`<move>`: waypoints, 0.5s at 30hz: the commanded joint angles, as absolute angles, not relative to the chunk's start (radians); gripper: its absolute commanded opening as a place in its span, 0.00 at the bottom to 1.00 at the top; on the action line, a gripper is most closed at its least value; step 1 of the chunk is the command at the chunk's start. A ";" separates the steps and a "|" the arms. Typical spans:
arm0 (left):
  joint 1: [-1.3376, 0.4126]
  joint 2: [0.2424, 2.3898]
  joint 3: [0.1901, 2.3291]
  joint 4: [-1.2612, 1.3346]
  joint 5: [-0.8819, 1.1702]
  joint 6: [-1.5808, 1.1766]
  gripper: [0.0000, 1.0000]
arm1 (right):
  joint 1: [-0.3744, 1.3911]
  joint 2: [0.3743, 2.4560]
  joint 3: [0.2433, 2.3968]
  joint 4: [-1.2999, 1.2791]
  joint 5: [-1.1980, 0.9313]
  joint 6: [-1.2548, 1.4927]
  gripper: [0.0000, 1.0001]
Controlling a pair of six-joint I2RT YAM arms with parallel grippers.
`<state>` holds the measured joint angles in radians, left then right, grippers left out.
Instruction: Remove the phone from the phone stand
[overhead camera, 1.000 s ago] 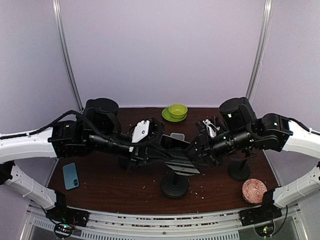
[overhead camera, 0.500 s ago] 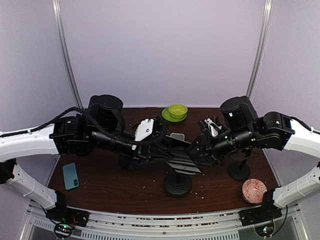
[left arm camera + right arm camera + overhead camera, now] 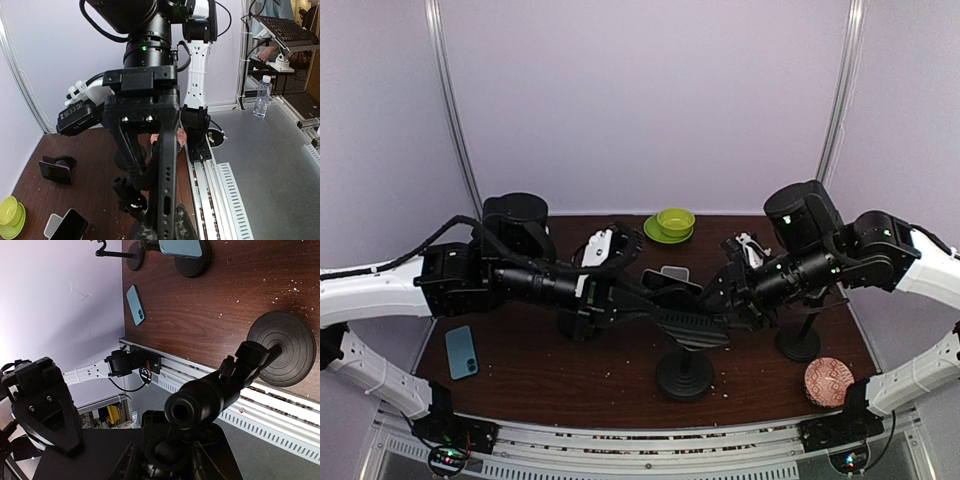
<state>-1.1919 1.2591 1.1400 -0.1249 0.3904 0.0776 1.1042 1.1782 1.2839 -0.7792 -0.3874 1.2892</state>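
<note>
Black stand (image 3: 281, 347) in right gripper (image 3: 167, 460), phone (image 3: 165, 180) in left gripper (image 3: 162, 227).

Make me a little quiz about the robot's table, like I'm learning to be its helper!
1. True or false: the green bowl sits near the far edge of the table.
2. What is the left gripper shut on? A) the black phone B) the green bowl C) nothing at all
3. What colour is the spare phone lying flat on the left side of the table?

Key: 1 true. 2 A. 3 blue.
</note>
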 commanded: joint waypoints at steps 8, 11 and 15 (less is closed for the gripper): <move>-1.135 1.244 1.135 0.106 0.287 -0.004 0.00 | 1.115 1.177 1.295 -0.831 -0.471 1.251 0.00; -1.137 1.280 1.143 0.125 0.298 -0.030 0.00 | 1.080 1.177 1.285 -0.843 -0.520 1.209 0.00; -1.137 1.336 1.174 0.140 0.269 -0.068 0.00 | 1.045 1.198 1.340 -0.917 -0.571 1.097 0.00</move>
<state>-1.1828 1.2915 1.1210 -0.0605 0.4103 0.0036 1.0546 1.1900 1.2934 -0.8341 -0.4557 1.2411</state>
